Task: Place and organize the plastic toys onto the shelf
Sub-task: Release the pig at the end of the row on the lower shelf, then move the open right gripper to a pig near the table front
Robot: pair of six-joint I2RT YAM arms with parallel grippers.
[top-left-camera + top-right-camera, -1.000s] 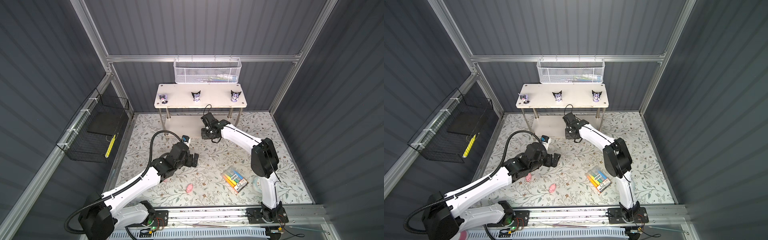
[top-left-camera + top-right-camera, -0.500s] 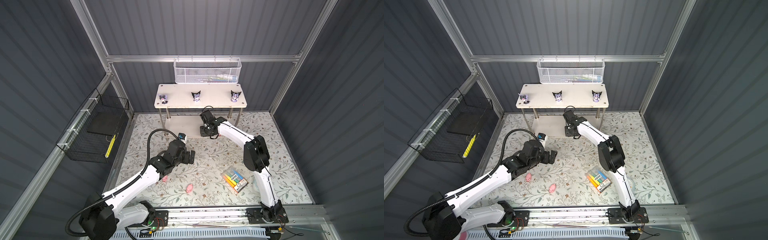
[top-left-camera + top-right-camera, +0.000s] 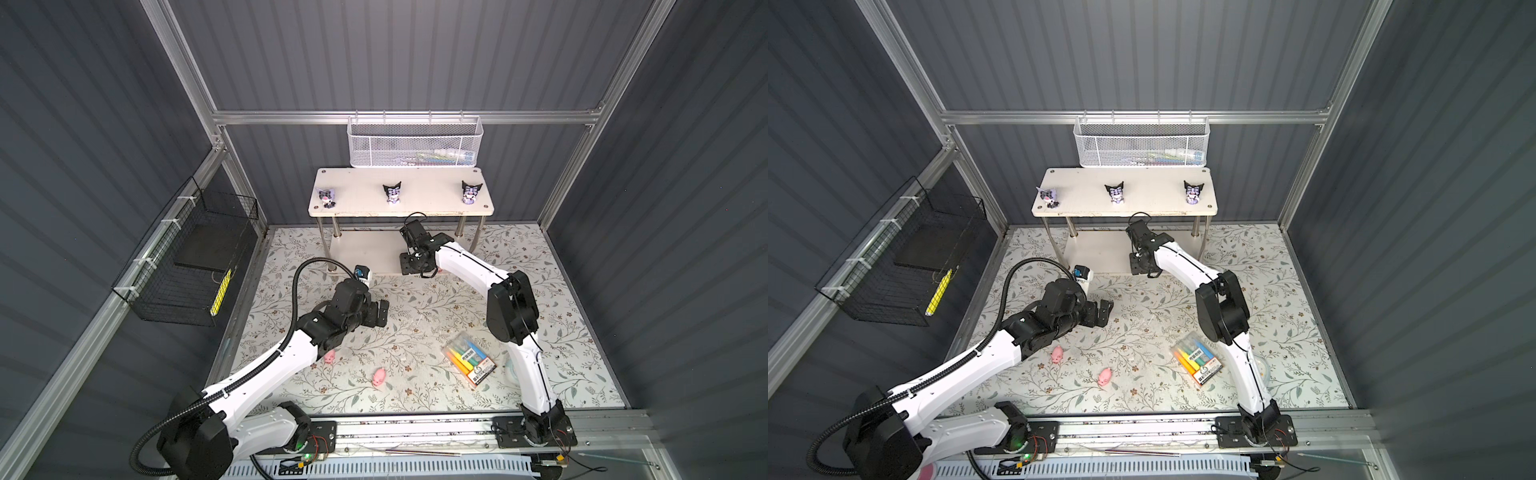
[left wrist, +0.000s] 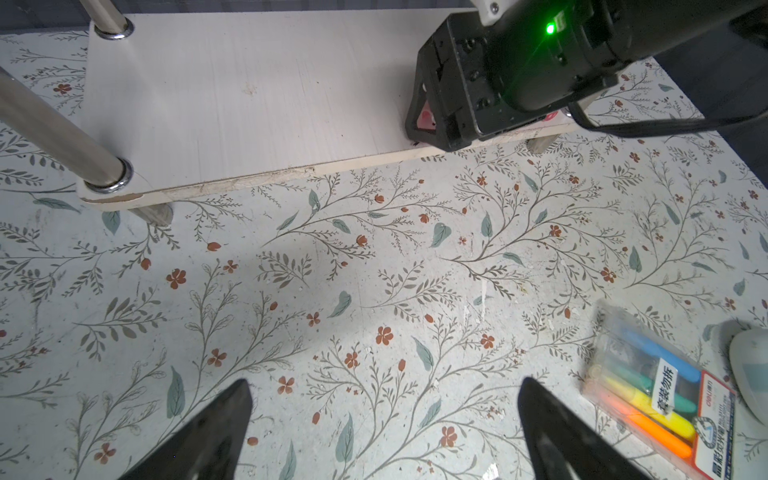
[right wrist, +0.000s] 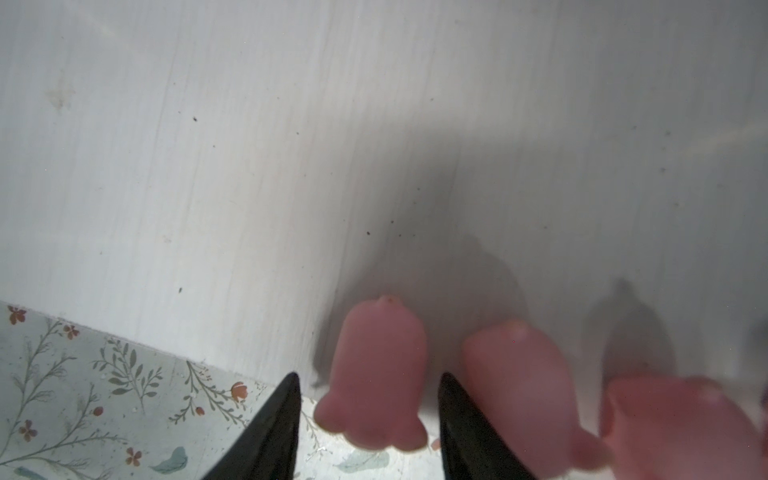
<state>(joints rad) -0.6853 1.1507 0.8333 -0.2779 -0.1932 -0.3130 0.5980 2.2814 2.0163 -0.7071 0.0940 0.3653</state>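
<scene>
Three pink pigs (image 5: 515,374) show in my right wrist view, side by side along the front edge of the lower board (image 3: 361,249) of the shelf (image 3: 432,201). My right jaws stand apart around the end pig (image 5: 374,370), a fingertip (image 5: 274,424) on each side with a sliver of gap to the toy, so I judge it set down, not gripped. The picture is soft this close, and I cannot be sure whether its near end hangs past the board's edge.

The black-eared figurines (image 3: 392,193) stand spaced along the top board. On the floral worktop (image 3: 415,316) lie a fourth pig (image 3: 1057,354) by my left forearm and a fifth pig (image 3: 1105,376) nearer the marker pack (image 3: 1198,360), both well apart from the shelf. My left jaws are wide apart and empty, hovering over bare worktop.

Backing out is the risky part. If a fingertip drags on the end pig, a toy that near the edge could topple to the worktop. Spreading wider would shove the neighbouring pig and spoil the row. Rising straight up would knock my wrist against the top board and shake the figurines. The retreat wants to be level and straight back.
</scene>
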